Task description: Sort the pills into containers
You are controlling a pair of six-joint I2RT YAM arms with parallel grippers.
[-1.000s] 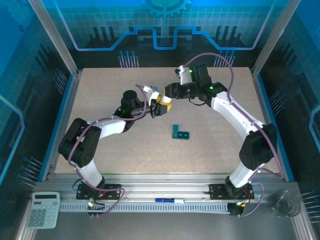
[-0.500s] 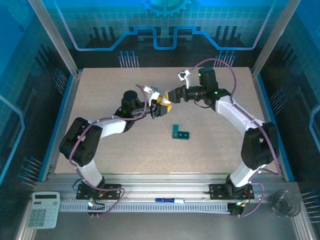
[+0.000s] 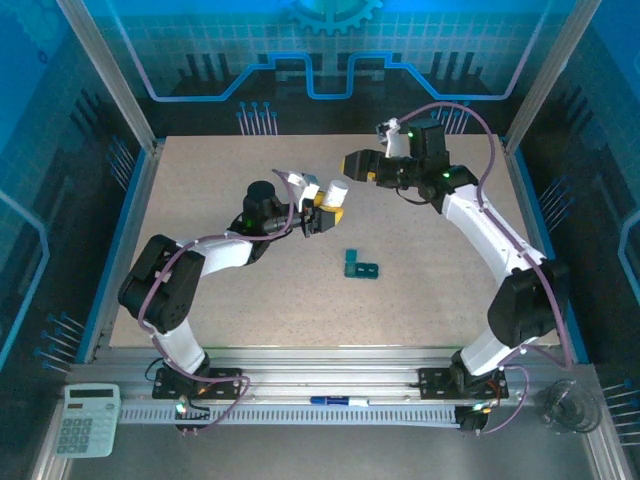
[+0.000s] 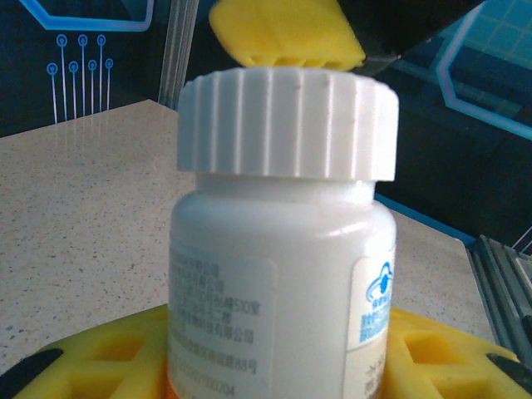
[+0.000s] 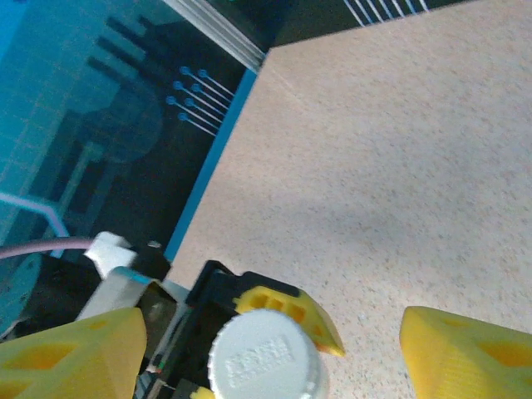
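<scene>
A white pill bottle (image 3: 335,194) with a ribbed white cap (image 4: 287,123) is up off the table, upright, with my left gripper (image 3: 322,213) shut on its body (image 4: 274,274) between yellow fingers (image 4: 91,357). My right gripper (image 3: 358,163) stands open just beyond the cap, touching nothing. In the right wrist view the cap (image 5: 266,362) sits low between the spread yellow fingers (image 5: 71,357). The teal pill box (image 3: 360,266), the containers, lies on the table in front of the bottle. The pills are out of view.
The speckled table (image 3: 230,290) is fenced by blue walls and metal posts. On the front rail lie a calculator (image 3: 87,420), a pen (image 3: 338,402) and a glass beaker (image 3: 568,405).
My right gripper has opened, let go of the bottle's cap and drawn back to the right. The cap stays on the bottle. The left arm has not moved.
</scene>
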